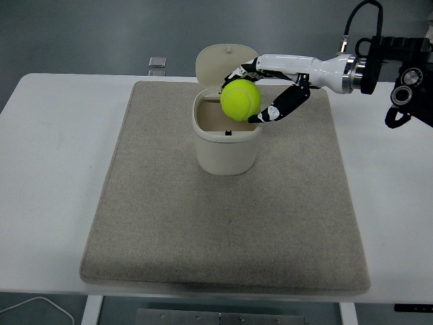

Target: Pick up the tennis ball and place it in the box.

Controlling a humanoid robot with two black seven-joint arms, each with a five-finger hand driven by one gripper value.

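Note:
A yellow-green tennis ball (240,99) hangs just above the open mouth of a cream round box (226,145), over its right half. My right hand (260,91) reaches in from the right and is shut on the ball, fingers over its top and thumb under its right side. The box stands on the beige mat (223,203) near the back, with its hinged lid (223,61) tipped up behind it. The left arm does not show.
A small clear square object (157,62) lies on the white table (54,169) behind the mat's back left corner. A white cable (34,308) curls below the table's near left edge.

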